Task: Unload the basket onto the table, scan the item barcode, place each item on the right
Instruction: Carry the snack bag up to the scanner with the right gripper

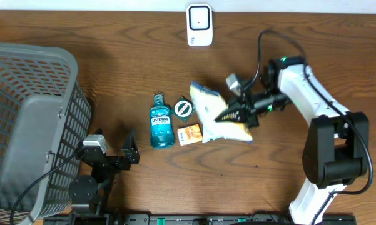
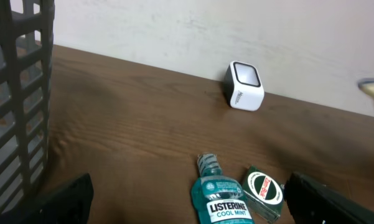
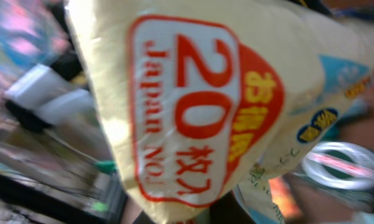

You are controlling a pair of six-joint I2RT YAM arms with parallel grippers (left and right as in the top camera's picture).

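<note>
Right gripper [image 1: 233, 115] is clamped shut on the yellow packet [image 1: 214, 112], at mid-table just right of the Listerine bottle [image 1: 162, 122]. The packet's long axis slants from far-left to near-right. The white scanner [image 1: 199, 25] lies beyond its far end, well apart. The left gripper [image 1: 112, 147], spread wide and empty, sits farther off beside the basket [image 1: 25, 125].

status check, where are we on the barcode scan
Left gripper open, by basket. Right gripper shut on yellow packet, short of scanner. Mouthwash bottle, tin, orange box beside it, none toward scanner.
</note>
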